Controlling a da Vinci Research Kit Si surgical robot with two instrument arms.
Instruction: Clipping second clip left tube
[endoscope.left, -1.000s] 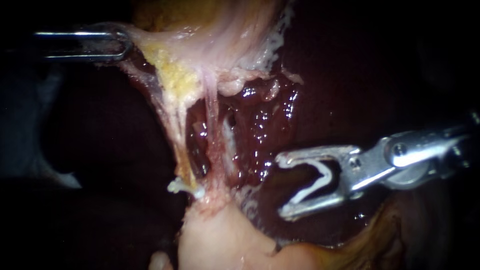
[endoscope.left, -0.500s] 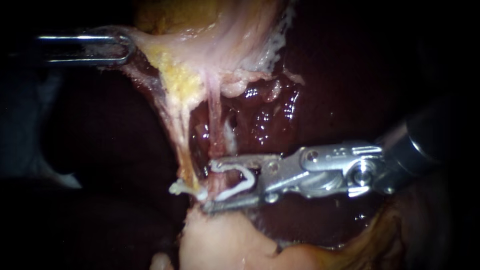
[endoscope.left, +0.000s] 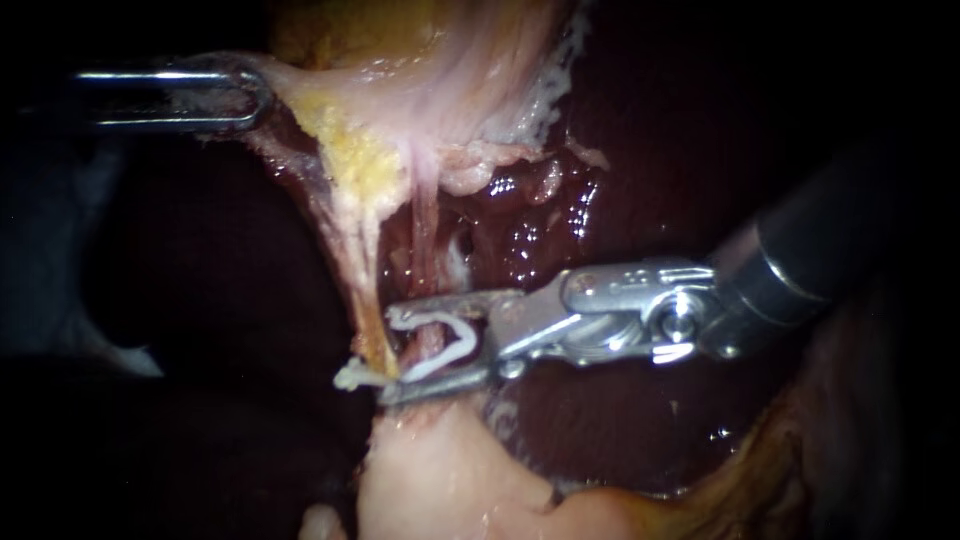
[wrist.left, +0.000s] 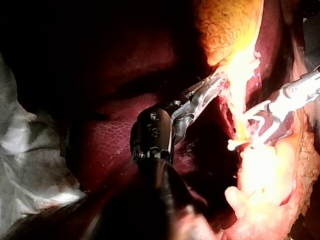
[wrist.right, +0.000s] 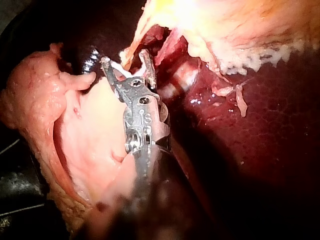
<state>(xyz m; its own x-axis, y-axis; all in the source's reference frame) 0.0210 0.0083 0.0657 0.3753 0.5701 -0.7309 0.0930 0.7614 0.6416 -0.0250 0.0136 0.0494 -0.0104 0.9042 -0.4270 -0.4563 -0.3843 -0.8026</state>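
My left instrument (endoscope.left: 262, 97) comes in at the upper left, its jaws shut on the edge of the pale gallbladder (endoscope.left: 450, 70), which it holds taut. A thin pink tube (endoscope.left: 424, 235) runs down from there beside a yellowish strand (endoscope.left: 362, 270). My right instrument (endoscope.left: 390, 355) passes in front of this tube low down, its jaw tips at the yellowish strand. Its jaws stand apart and hold a white clip (endoscope.left: 452, 345), still spread wide. Just under the jaw tips a small white clip (endoscope.left: 352, 376) sits on the strands. The right wrist view shows the same jaws (wrist.right: 125, 62) at the tube.
Dark red liver (endoscope.left: 620, 180) lies behind and to the right of the tube. A pale pink mass of tissue (endoscope.left: 430, 470) bulges under the right instrument's lower jaw. In the left wrist view, white gauze (wrist.left: 30, 165) lies beside the liver.
My right instrument has moved left from open space over the liver until its clip-bearing jaws were in front of the tube, then slid slightly further left and up. The left instrument has stayed put.
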